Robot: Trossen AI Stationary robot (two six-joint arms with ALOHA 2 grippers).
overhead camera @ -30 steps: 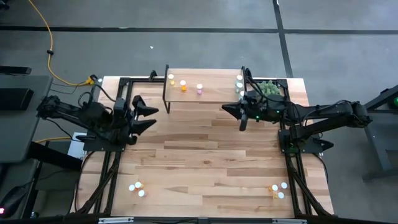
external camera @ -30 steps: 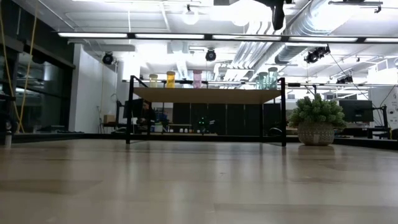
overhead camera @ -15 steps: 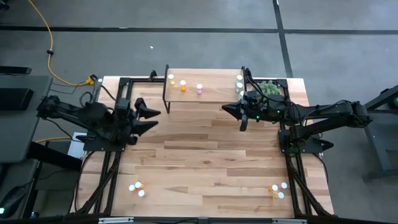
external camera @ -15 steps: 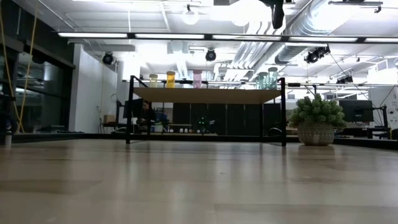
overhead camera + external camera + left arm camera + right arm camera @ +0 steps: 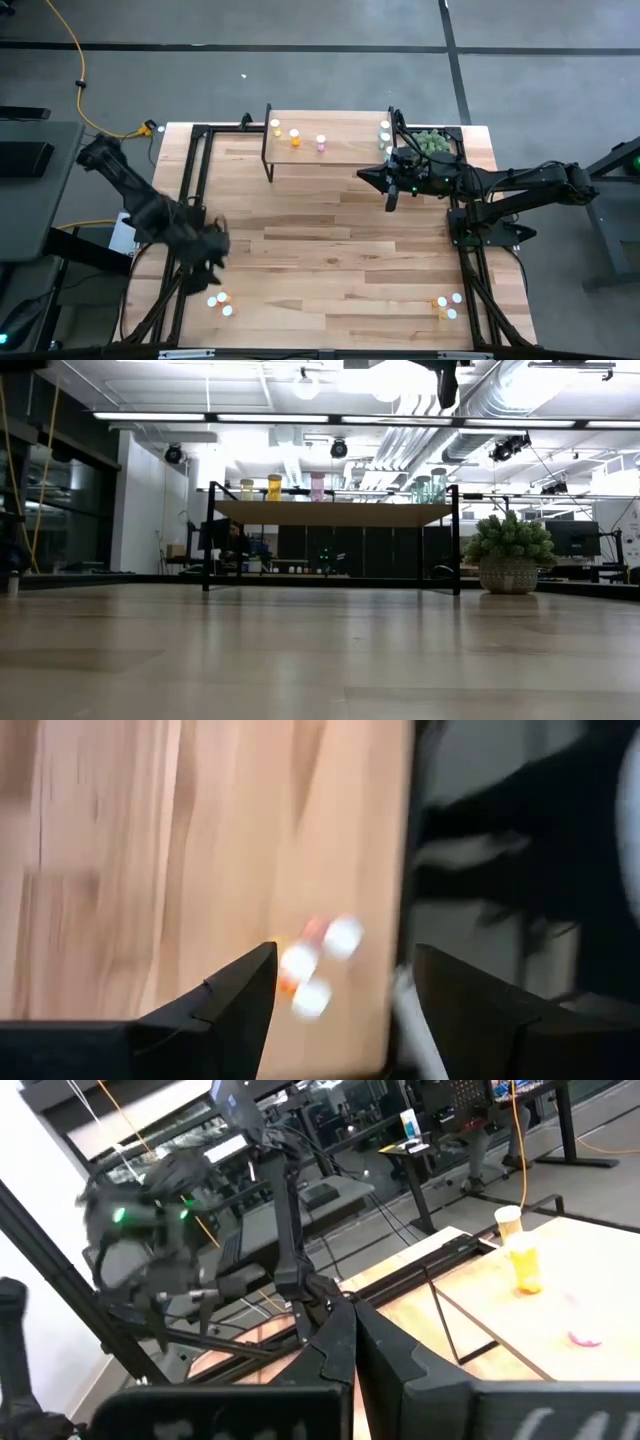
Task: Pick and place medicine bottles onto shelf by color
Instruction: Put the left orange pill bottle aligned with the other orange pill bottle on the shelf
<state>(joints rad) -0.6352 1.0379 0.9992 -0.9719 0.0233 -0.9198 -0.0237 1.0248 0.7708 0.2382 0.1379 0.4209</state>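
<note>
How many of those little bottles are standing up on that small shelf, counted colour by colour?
On the shelf:
yellow bottle: 1
orange bottle: 1
pink bottle: 1
teal bottles: 3
Total: 6

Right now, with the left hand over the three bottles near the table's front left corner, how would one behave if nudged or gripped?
The bottles look tiny, so probably light. Standing upright and bunched, a nudged one may tip or knock its neighbours. Round bodies would likely roll. The open left hand should close gently.
</note>
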